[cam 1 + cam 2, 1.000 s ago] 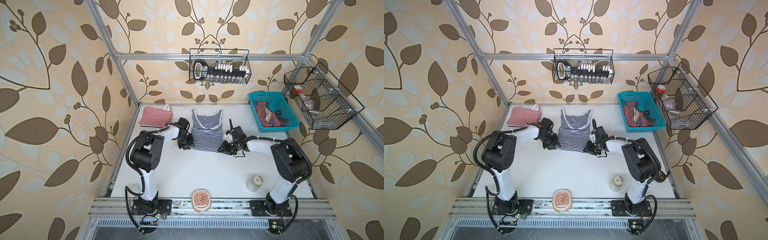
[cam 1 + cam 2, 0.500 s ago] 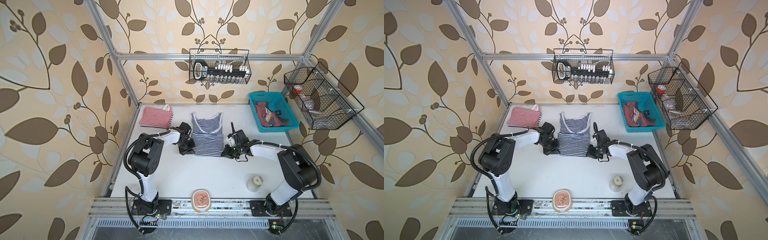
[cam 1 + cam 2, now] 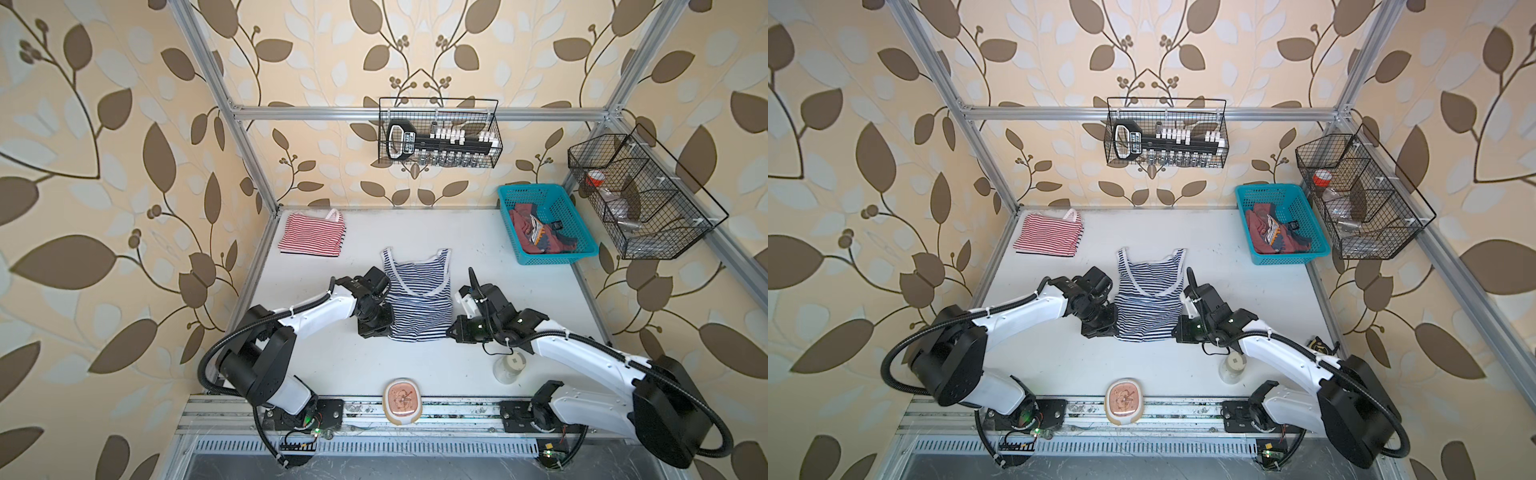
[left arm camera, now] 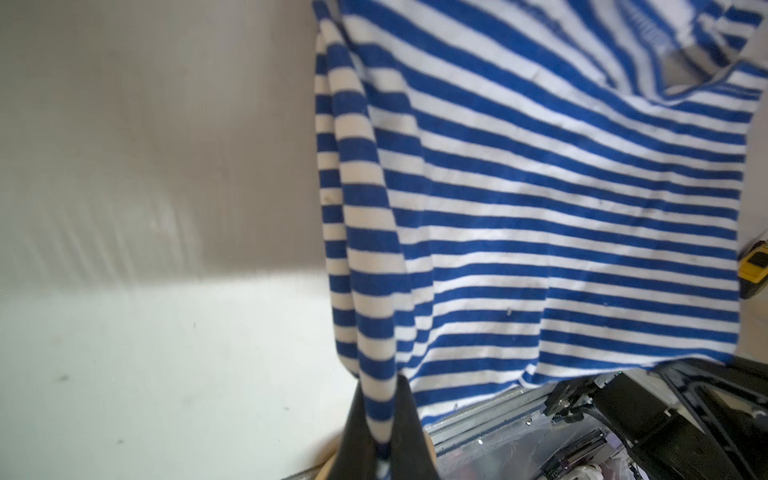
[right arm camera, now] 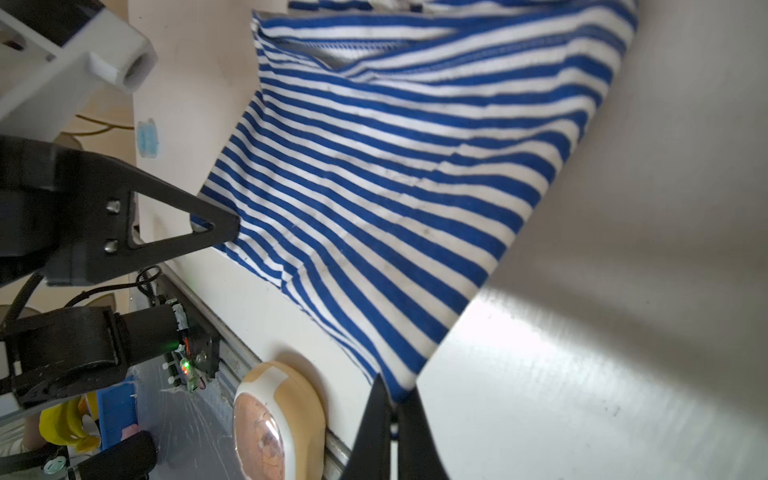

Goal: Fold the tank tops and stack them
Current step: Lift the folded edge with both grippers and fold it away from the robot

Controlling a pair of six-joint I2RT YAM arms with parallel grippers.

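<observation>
Arm shells: glossy white links on the left arm [image 3: 316, 316] and right arm [image 3: 582, 353].
Joints: bulky matte black round housings at shoulders and elbows.
Cables: black ribbed hose [image 3: 201, 368] looping along each arm, pinned by white ties.
Claws: left claw [image 4: 380, 380] and right claw [image 5: 395, 384], slim black tapering fingers; triangular cut-out, two silver screws [image 5: 113, 205].
Bases: black bolted plates with small green lights.

We see a navy-and-white striped soft tank top [image 3: 417, 307] and a red-and-white striped folded top [image 3: 312, 235] at the white table's [image 3: 478, 232] far-left corner.
</observation>
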